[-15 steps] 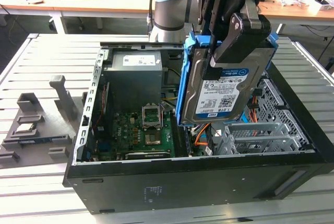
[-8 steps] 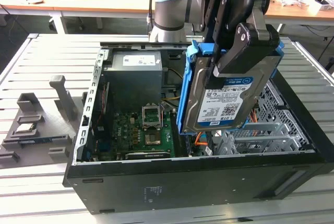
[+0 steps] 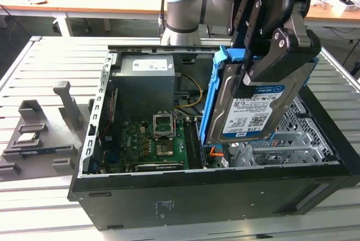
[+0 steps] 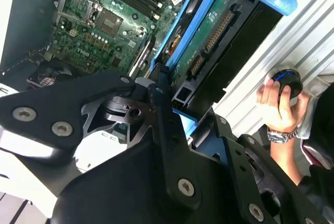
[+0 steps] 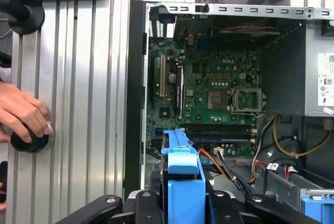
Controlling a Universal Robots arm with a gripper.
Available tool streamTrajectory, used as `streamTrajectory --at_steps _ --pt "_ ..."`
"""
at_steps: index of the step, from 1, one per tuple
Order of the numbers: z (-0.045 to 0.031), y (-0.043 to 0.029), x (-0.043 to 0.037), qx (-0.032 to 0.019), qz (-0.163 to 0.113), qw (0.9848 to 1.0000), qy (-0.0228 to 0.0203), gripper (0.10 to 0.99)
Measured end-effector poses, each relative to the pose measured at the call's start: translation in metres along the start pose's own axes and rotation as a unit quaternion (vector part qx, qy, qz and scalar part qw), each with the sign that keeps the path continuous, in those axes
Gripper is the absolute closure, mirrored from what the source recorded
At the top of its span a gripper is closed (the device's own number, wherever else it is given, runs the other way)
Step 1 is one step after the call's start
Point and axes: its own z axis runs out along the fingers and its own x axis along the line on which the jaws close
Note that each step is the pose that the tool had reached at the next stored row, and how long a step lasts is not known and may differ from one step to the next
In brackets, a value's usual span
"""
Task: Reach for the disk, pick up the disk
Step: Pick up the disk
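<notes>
The black two-fingered gripper (image 3: 256, 69) is closed on the disk (image 3: 253, 114), a flat rectangular silver-metal hard drive with a blue-and-white barcode label and a bright blue plastic side rail, and holds it lifted clear above the open black computer case (image 3: 208, 196). In the exterior view the disk hangs steeply tilted, label face outward, over the case's perforated metal drive bay (image 3: 304, 134), with its blue rail on the side nearer the green motherboard (image 3: 152, 140). One black finger (image 3: 275, 55) lies pressed across the upper part of the label face, and the other fingers clamp the top edge behind the blue rail. In the second wrist view the disk (image 4: 209, 41) shows its dark underside and connector row, framed by the blue rail, rising out of the gripper (image 4: 172, 114) linkages. In the first wrist view the blue rail of the disk (image 5: 183, 164) stands edge-on between the gripper (image 5: 182, 205) fingers, above the motherboard (image 5: 209, 88). Inside the case, the grey power supply box (image 3: 146, 81) sits beyond the motherboard, with yellow and orange cables beside it. The case rests on a ribbed silver aluminium tabletop (image 3: 50, 196). On the side of the case toward the exterior view's left lies a grey plastic fixture (image 3: 39, 134) carrying a small square silver chip (image 3: 27, 138). In both wrist views a person's hand (image 5: 23, 114) rests on a round black-and-blue knob (image 5: 28, 139) on the tabletop, beside the case's outer wall.
</notes>
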Motion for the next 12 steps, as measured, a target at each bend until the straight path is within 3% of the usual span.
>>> streamTrajectory --at_steps 7,12 --pt "-0.0007 -0.0177 0.0005 0.0000 0.000 1.0000 0.0000 0.722" --pt "-0.0010 -0.0243 0.0007 0.0000 0.000 1.0000 0.0000 0.722"
